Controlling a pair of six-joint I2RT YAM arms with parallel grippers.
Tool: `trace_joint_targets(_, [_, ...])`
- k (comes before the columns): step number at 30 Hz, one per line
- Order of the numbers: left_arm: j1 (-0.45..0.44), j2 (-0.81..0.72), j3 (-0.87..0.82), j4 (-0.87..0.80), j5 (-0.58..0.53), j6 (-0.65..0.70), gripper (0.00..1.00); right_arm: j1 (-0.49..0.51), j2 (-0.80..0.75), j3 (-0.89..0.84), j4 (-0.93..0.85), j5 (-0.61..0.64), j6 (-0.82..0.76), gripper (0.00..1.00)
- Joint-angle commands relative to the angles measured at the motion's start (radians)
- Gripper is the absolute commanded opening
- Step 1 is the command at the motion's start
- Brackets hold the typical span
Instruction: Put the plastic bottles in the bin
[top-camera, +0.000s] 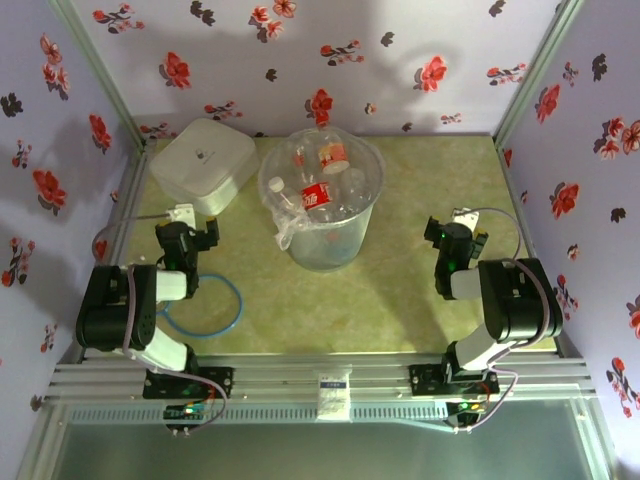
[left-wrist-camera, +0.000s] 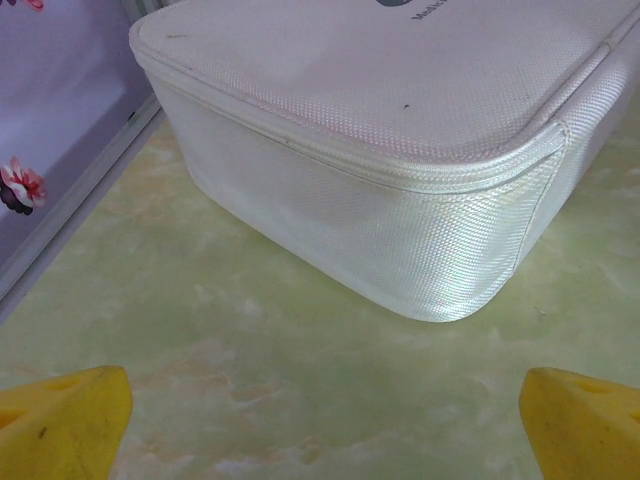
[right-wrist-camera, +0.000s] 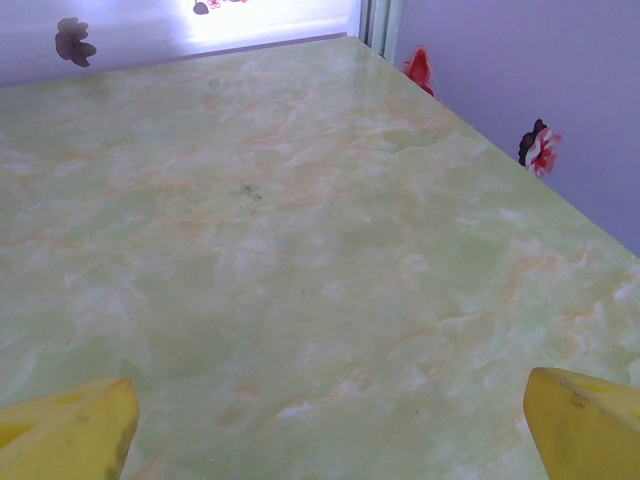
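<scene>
The bin (top-camera: 326, 240), a round translucent bucket with a clear liner over its rim, stands mid-table. Several clear plastic bottles (top-camera: 318, 193) with red-white labels lie inside it. My left gripper (top-camera: 195, 225) rests near the front left, just before the white box, and in the left wrist view it (left-wrist-camera: 325, 425) stands open, yellow fingertips (left-wrist-camera: 62, 420) wide apart over bare table. At the right of the bin my right gripper (top-camera: 462, 228) is folded back. Its wrist view shows it (right-wrist-camera: 330, 430) open too, fingertips (right-wrist-camera: 585, 420) spread, nothing between them.
A white rounded-square lidded box (top-camera: 200, 165) sits at the back left; its textured corner (left-wrist-camera: 420, 190) looms close ahead of the left fingers. A blue cable loop (top-camera: 215, 315) lies on the green marbled tabletop (top-camera: 420, 310). Floral walls enclose three sides.
</scene>
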Motion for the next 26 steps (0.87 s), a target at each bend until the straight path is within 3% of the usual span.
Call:
trace_joint_targets(1, [0.004,0.008,-0.007,0.044,0.009,0.001,1.0,-0.006,-0.006,0.002,0.028,-0.003,0.006,0.99])
trace_joint_targets(26, [0.003,0.007,-0.005,0.044,0.008,0.001,1.0,-0.007,-0.006,-0.003,0.037,-0.005,0.003,0.99])
